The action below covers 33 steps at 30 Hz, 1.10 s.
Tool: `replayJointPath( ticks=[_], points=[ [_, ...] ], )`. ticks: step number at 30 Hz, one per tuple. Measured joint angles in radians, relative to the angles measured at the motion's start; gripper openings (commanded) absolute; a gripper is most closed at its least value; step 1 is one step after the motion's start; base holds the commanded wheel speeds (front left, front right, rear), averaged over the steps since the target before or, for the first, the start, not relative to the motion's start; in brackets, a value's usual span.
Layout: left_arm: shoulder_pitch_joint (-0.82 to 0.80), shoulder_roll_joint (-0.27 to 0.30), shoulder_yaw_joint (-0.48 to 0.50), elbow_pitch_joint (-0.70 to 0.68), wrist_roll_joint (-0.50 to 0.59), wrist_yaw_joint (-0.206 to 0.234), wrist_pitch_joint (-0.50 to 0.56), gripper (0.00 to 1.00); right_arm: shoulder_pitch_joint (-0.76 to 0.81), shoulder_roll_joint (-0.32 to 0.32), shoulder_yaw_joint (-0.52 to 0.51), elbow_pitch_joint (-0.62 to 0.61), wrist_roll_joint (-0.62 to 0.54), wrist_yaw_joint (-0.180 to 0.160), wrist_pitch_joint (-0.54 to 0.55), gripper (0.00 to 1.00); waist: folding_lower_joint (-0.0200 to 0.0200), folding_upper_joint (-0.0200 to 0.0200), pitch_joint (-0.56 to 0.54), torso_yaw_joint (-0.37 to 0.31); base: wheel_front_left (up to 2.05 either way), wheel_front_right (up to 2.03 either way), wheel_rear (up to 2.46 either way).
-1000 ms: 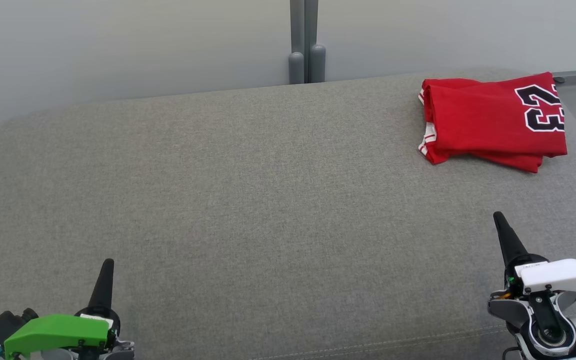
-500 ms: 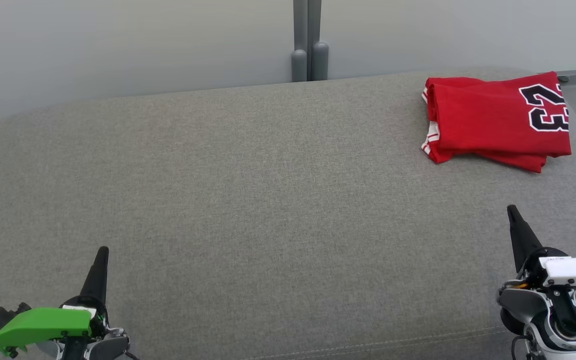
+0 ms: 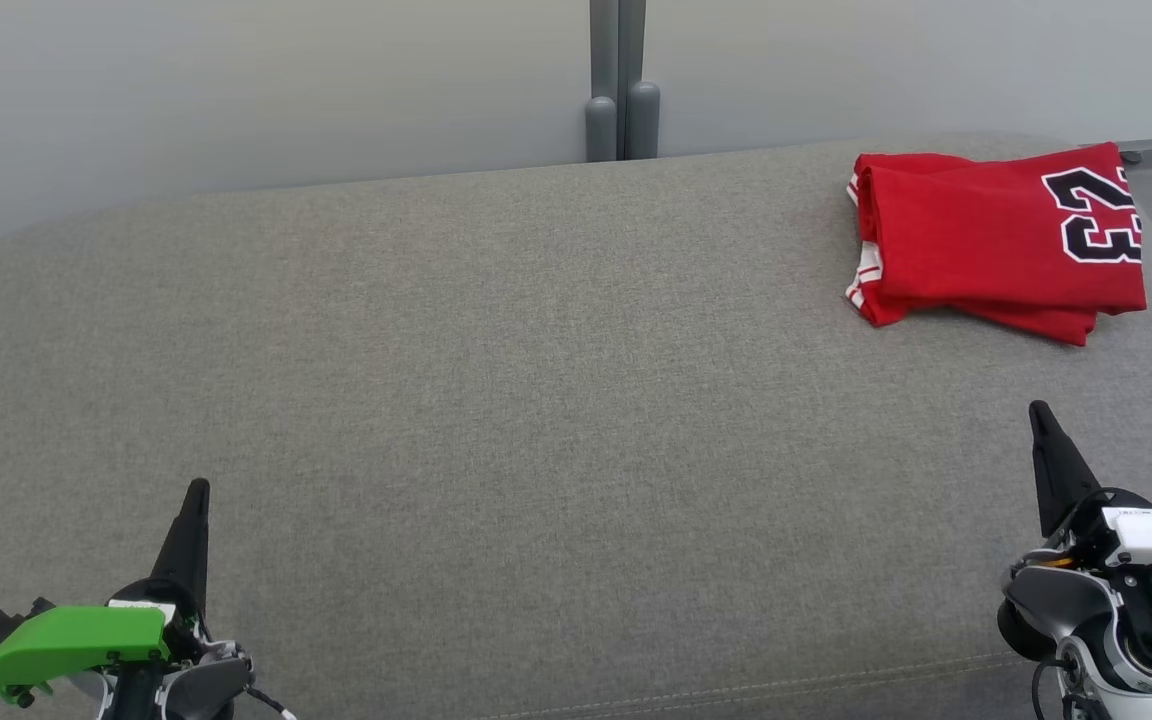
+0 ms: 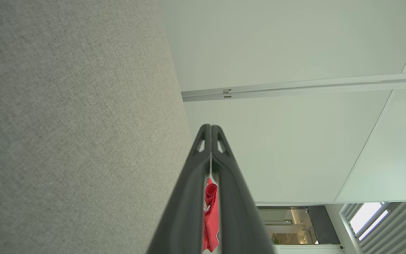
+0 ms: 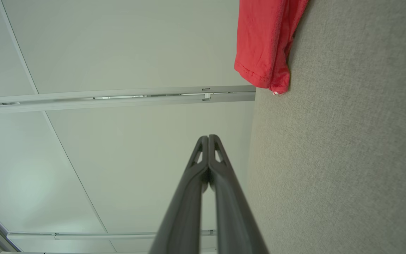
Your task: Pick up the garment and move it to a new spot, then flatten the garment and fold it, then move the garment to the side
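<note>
The garment (image 3: pixel 996 245), a red jersey with a black number 23, lies folded at the far right of the grey upholstered surface (image 3: pixel 536 380). In the right wrist view its red hem (image 5: pixel 264 42) hangs at the top; in the left wrist view a strip of the garment (image 4: pixel 210 215) peeks between the finger bases. My left gripper (image 3: pixel 198 488) sits low at the near left, shut and holding nothing, its tips pressed together (image 4: pixel 210 126). My right gripper (image 3: pixel 1037 408) stands at the near right, well short of the jersey, also shut and empty (image 5: pixel 208 137).
Pale wall panels (image 3: pixel 256 90) with a grey vertical post (image 3: pixel 618 80) stand behind the surface. The surface's rounded far edge runs along the back, and its right end drops off just beyond the jersey.
Both grippers have moved slightly away from the near edge and outward: the left one slid left, the right one right. The jersey has stayed put; the camera shifted slightly.
</note>
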State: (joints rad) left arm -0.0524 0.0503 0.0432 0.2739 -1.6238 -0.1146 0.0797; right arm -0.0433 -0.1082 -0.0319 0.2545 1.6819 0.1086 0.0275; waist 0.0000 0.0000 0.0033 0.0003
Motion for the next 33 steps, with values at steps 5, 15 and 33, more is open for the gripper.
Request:
replayJointPath(
  ticks=[5,15,33],
  points=[
    [0.000,0.000,0.001,0.002,0.000,0.000,0.000,0.00,-0.001,0.000,0.000,0.003,0.000,0.005,0.000,0.00,0.0000,0.0000,0.000,0.000,0.00,0.00,0.00],
    [0.000,0.000,0.002,0.003,0.000,0.000,0.000,0.00,-0.009,0.002,-0.002,0.008,0.000,0.005,0.001,0.00,0.0000,0.0000,0.000,0.000,0.00,0.00,0.00],
    [0.000,0.000,0.004,0.005,0.000,-0.001,0.000,0.00,-0.010,0.004,-0.004,0.014,0.000,0.006,0.001,0.00,0.0001,0.0000,-0.001,0.000,0.00,0.00,0.00]
  ],
)
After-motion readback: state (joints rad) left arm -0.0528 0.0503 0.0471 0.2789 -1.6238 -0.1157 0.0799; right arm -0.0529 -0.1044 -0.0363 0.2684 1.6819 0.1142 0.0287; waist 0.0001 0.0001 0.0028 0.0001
